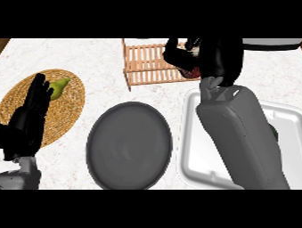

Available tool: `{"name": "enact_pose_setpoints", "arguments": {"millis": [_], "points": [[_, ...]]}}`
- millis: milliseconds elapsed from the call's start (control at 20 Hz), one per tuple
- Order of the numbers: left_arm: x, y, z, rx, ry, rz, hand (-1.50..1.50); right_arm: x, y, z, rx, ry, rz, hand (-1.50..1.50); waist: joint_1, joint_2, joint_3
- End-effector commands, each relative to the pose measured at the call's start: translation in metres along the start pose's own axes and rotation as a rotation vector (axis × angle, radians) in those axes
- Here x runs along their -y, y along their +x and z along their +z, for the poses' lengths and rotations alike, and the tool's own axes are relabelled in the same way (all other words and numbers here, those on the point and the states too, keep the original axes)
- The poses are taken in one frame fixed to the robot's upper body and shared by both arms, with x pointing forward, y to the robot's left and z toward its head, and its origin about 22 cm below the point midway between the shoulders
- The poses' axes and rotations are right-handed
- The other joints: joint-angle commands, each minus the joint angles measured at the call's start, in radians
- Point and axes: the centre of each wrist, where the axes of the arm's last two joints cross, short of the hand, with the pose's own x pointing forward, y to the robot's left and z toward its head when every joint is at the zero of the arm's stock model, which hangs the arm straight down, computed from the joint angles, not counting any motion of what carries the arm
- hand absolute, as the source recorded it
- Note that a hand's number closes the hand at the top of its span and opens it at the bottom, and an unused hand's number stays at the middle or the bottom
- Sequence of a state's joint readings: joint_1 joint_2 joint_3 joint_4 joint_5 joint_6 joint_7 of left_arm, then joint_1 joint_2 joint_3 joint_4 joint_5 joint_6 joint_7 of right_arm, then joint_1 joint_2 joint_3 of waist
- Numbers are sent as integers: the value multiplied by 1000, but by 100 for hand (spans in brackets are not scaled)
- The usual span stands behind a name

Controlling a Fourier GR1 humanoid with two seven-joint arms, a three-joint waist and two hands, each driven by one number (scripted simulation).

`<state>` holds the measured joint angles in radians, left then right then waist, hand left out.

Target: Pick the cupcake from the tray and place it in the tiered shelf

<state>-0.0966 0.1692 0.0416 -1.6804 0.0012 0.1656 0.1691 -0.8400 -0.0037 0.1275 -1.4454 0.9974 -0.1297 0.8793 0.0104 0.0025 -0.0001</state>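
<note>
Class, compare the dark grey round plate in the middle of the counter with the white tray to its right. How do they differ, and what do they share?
The dark grey round plate is circular, while the white rectangular tray has straight sides and rounded corners. The plate is dark and shallow; the tray is pale with a raised rim. The plate lies fully in view; the tray is partly hidden under the right forearm. Both rest flat on the white marble counter.

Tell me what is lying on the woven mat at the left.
A green pear lies on the woven mat. The open left hand stands in front of the mat and covers part of it, so anything behind that hand cannot be seen.
</note>
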Motion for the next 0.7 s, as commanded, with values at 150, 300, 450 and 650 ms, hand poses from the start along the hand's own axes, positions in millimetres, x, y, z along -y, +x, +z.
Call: {"name": "enact_pose_setpoints", "arguments": {"millis": [150, 300, 450, 650], "points": [[3, -4, 5, 3, -7, -2, 0, -22, -8, -41, 3, -32, -44, 150, 3, 1, 0], [-8, -6, 7, -7, -19, -1, 0, -42, -30, -47, 15, -14, -19, 150, 7, 1, 0], [2, 7, -3, 6, -1, 2, 0, -51, -21, -52, -12, -45, -11, 150, 5, 1, 0], [-2, 10, -2, 8, -17, 14, 0, -51, -32, -69, -78, -29, -147, -150, 11, 3, 0]]}}
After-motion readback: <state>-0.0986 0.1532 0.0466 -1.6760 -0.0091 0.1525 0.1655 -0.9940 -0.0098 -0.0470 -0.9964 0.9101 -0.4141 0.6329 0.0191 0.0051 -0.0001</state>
